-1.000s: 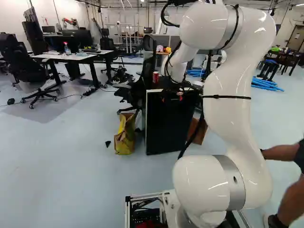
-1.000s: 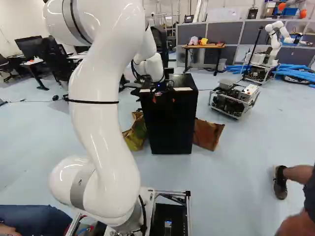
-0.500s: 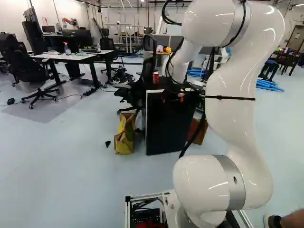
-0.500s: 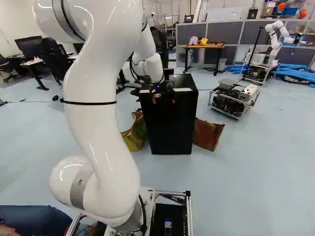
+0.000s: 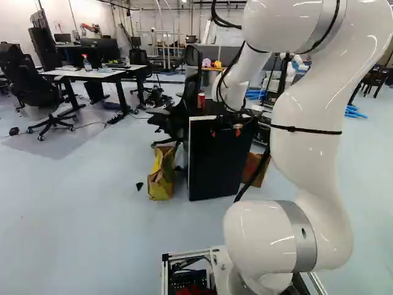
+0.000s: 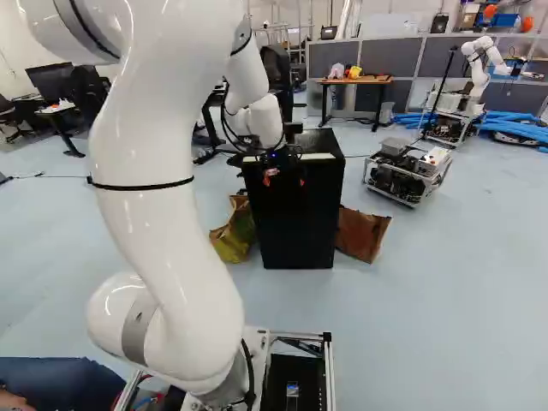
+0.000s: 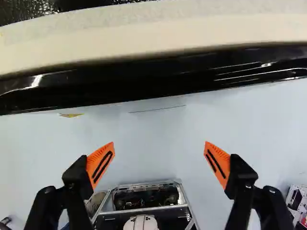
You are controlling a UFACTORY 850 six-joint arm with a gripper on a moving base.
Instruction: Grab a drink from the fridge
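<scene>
We hold our gripper [image 5: 225, 132], fingers spread apart, by the black fridge's [image 5: 215, 169] front — a red can [image 5: 201, 101] near its top.

The gripper [image 6: 284, 180] and arm [image 6: 158, 227] have drawn back slightly.

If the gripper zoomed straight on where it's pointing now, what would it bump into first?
Probably the floor, which shows straight ahead of the gripper. The fridge looks off to one side, though depth is hard to judge.
</scene>
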